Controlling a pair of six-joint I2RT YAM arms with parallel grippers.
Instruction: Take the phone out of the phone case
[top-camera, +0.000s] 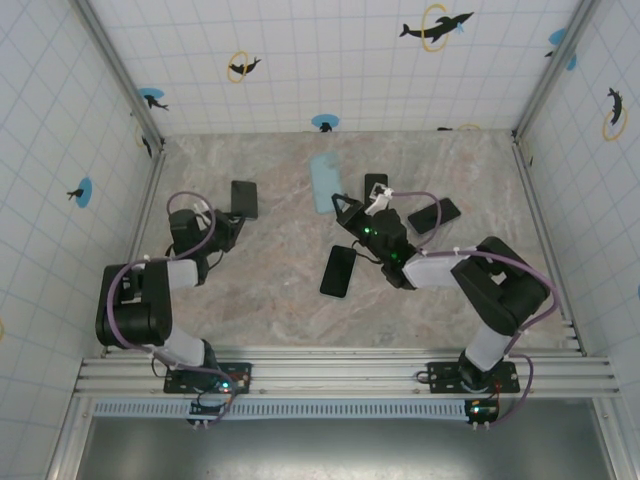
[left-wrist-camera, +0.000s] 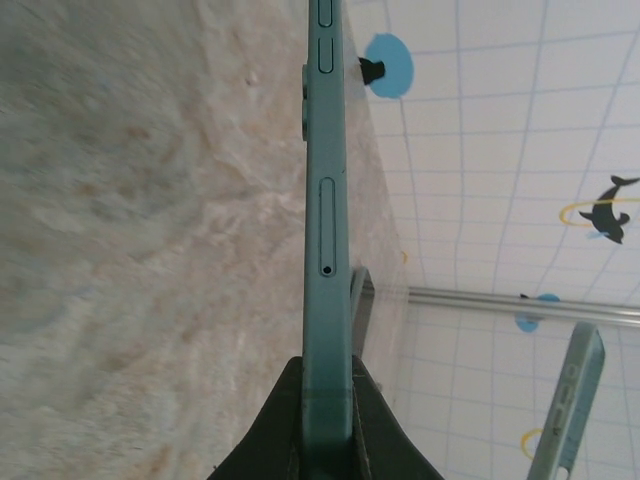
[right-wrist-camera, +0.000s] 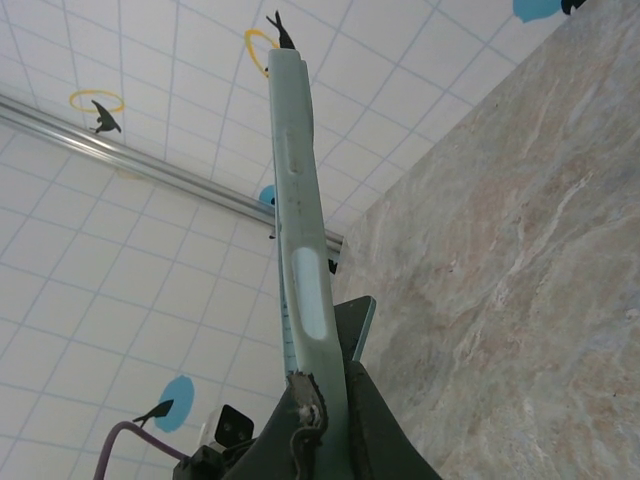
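The phone (left-wrist-camera: 325, 200) shows edge-on in the left wrist view, a teal side with buttons and a SIM tray. My left gripper (left-wrist-camera: 328, 375) is shut on its near end. From above, the phone (top-camera: 244, 200) is a black slab at the table's left, with the left gripper (top-camera: 231, 224) at its near edge. The phone case (right-wrist-camera: 295, 200) is pale teal and thin, and it stands up from my right gripper (right-wrist-camera: 328, 380), which is shut on its lower end. From above, the case (top-camera: 324, 180) is held up over mid-table, apart from the phone, with the right gripper (top-camera: 347, 209) at its near right corner.
A black phone (top-camera: 338, 271) lies on the marble table (top-camera: 270, 290) between the arms. Another (top-camera: 433, 215) lies right of the right gripper, and a dark one (top-camera: 375, 185) lies just behind it. Tiled walls and metal rails (top-camera: 150, 190) close in the table.
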